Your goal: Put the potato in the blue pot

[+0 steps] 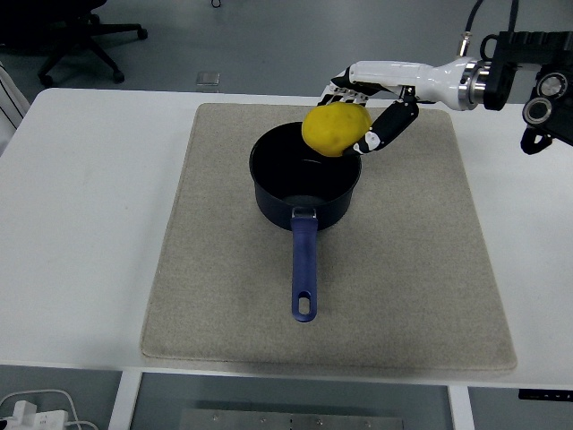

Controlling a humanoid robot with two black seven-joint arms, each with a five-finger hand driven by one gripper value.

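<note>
I see the blue pot [304, 184] in the middle of the gray mat [224, 296], with its handle pointing to the near side. Above the pot's far right rim is the yellow potato [336, 129], up in the air. My right hand [374, 103] has its fingers wrapped around the potato.

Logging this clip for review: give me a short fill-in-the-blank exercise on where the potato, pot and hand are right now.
1. The right hand grips the yellow ____.
2. The potato is held over the far right rim of the ____.
3. The pot stands on a beige ____.
4. The pot's handle points toward the table's ____ edge.

Missing words: potato; pot; mat; near
</note>
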